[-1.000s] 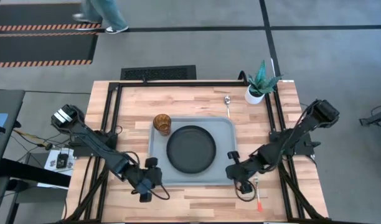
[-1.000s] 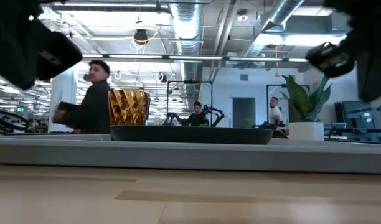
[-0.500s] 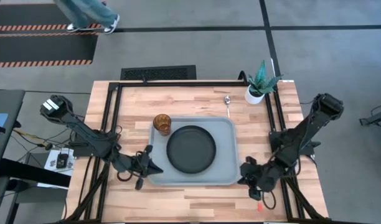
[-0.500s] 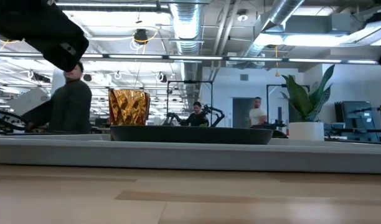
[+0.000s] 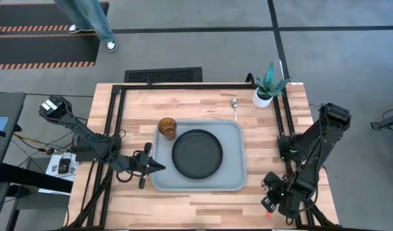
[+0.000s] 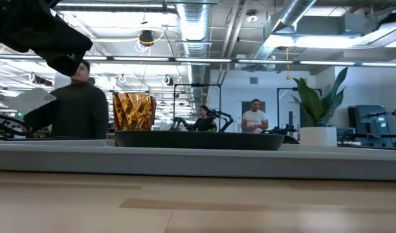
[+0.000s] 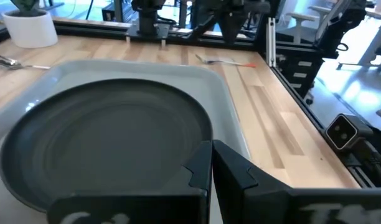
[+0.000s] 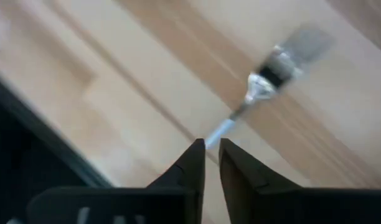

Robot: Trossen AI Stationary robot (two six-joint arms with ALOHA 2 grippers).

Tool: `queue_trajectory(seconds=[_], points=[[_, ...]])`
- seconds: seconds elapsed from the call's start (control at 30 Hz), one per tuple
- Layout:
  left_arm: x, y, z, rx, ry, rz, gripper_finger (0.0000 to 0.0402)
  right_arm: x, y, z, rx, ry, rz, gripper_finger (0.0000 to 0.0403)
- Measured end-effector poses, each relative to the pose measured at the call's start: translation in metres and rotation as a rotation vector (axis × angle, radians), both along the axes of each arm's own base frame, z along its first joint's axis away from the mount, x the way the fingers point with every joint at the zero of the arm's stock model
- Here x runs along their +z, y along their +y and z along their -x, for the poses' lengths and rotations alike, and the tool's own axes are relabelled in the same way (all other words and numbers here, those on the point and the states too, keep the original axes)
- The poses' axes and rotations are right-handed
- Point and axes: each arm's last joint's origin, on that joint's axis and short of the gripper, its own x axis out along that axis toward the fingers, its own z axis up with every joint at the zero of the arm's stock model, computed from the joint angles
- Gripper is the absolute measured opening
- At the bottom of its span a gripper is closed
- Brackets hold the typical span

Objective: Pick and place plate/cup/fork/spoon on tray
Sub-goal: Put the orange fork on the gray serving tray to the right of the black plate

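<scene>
Two of the four pieces are already sitting on the tray (image 5: pixel 235 179): the plate (image 5: pixel 196 153) at its centre and the cup (image 5: pixel 167 127) at the plate's 10 o'clock. We are seeing the right gripper (image 5: pixel 271 199) swinging out to the table's 5 o'clock corner, nearly closed over the fork (image 8: pixel 271 71), probably not gripping yet. The left gripper (image 5: pixel 148 167), fingers together, is pulling in beside the tray's 9 o'clock edge. The spoon (image 5: pixel 235 106) is waiting at 12 o'clock.
</scene>
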Motion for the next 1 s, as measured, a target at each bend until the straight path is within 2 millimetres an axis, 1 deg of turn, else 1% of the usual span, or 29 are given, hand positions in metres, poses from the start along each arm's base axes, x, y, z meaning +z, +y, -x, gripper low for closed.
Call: queue_trajectory(seconds=[0.1,0.27,0.37,0.47,0.63,1.0], points=[[0.0,0.0,0.0,0.0,0.002,-0.001,0.0,-0.006,0.0,0.001,-0.084,0.097,0.008,0.01],[0.0,0.0,0.0,0.0,0.003,-0.002,0.0,-0.015,0.002,-0.004,-0.157,0.135,0.008,0.0135],[0.0,0.0,0.0,0.001,0.004,0.002,0.0,-0.022,0.001,-0.008,-0.183,0.152,0.034,0.0148],[-0.001,0.0,0.0,0.002,0.008,0.0,0.0,-0.029,0.0,-0.014,-0.198,0.167,0.055,0.0152],[-0.003,0.001,0.001,0.006,0.025,0.005,0.0,-0.035,-0.001,-0.022,-0.183,0.177,0.06,0.0141],[-0.003,0.001,0.001,0.009,0.031,0.011,0.0,-0.046,0.003,-0.027,-0.148,0.215,0.046,0.0076]])
